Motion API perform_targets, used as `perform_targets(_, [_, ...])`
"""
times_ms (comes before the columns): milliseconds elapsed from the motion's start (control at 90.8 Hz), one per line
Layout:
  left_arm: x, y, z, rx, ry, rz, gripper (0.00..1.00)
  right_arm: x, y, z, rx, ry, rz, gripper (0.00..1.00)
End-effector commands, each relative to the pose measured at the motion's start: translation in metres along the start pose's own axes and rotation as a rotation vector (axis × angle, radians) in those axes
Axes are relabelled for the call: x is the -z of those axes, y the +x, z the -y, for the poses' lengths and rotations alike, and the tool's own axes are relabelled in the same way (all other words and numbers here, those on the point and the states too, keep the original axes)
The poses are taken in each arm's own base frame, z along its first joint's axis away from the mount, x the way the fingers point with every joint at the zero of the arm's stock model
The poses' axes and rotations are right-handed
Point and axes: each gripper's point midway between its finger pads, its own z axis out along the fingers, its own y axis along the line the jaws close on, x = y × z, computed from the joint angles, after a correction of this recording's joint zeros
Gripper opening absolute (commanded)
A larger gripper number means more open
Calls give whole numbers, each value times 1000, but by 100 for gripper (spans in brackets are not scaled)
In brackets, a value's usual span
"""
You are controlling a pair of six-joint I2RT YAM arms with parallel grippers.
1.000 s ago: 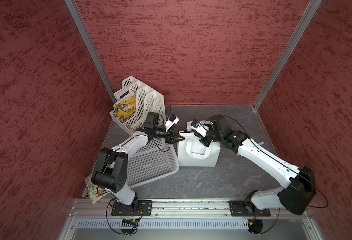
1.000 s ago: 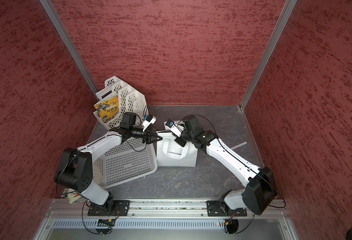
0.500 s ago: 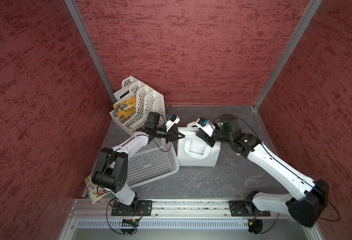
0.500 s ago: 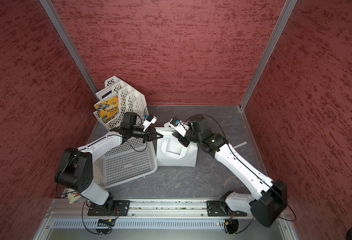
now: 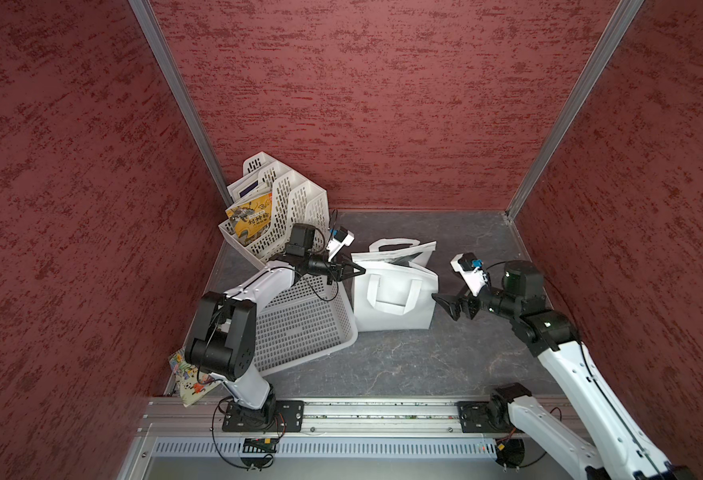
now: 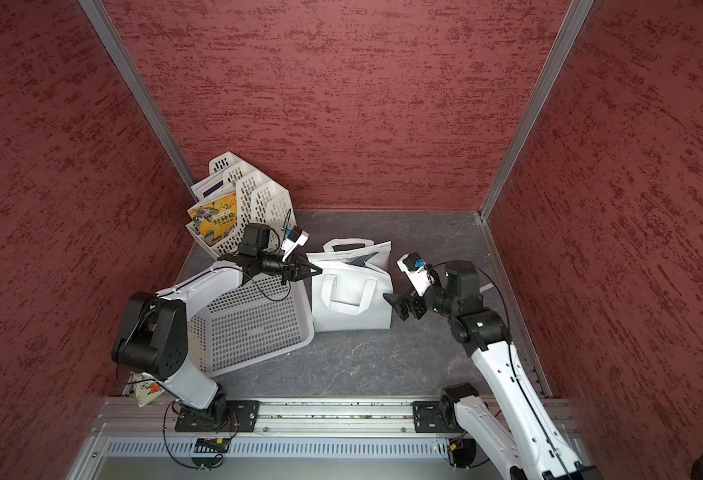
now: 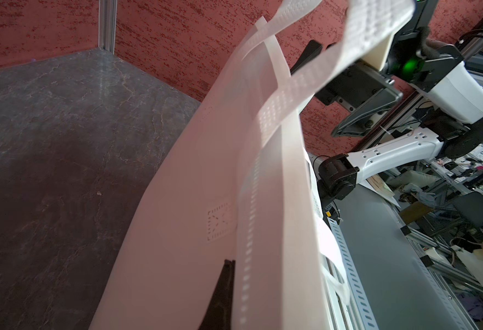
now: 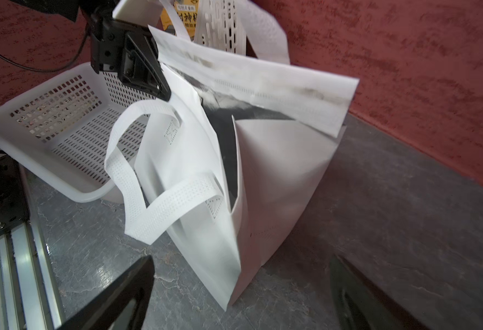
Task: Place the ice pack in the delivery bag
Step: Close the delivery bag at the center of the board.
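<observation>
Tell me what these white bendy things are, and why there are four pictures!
They are two robot arms bolted to a rail. Two pictures look down from above; two come from little cameras on the arms' wrists. Each arm ends in a pincer. The left gripper is pinched shut on the rim of the delivery bag, a white tote standing on the grey table. The right gripper is open, holding nothing, beside the bag. A white basket and a book rack are there too. I can't see an ice pack.
</observation>
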Motion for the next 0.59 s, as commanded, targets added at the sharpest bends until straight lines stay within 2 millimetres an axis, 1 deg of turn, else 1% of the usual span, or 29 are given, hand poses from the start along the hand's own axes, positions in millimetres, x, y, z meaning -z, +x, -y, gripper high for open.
perform_targets(0, [2,-4,5,-3,53,-2,7,-13,-12,12,29,-12,43,98])
perform_targets(88, [2,1,11,11,79,-26,7,-30,-23,32,65,-17,78,98])
perform_targets(121, [2,2,12,16,87,-33,7,-35,-27,42,69,-20,91,98])
perform_targets(220, [3,2,16,18,109,-41,6,-46,-40,59,109,-76,164,98])
perform_targets(242, [2,2,15,21,113,-40,6,-47,-45,59,133,-92,181,98])
perform_targets(275, [2,0,15,23,120,-36,6,-53,-46,60,153,-122,186,98])
perform_targets(320, [1,-2,14,29,129,-35,6,-56,-52,57,194,-180,202,98])
perform_targets(397, [-2,-4,13,40,137,-45,6,-65,-55,55,203,-269,208,99])
perform_targets(441, [-3,-3,13,44,142,-53,6,-67,-61,55,216,-296,221,99])
perform_targets(496, [-4,-2,11,49,142,-59,6,-70,-63,55,223,-323,231,99])
perform_targets(529, [-5,-2,11,51,141,-60,6,-69,-68,53,236,-340,245,98])
perform_targets(584, [-5,0,10,53,138,-64,6,-76,-63,54,221,-381,236,98])
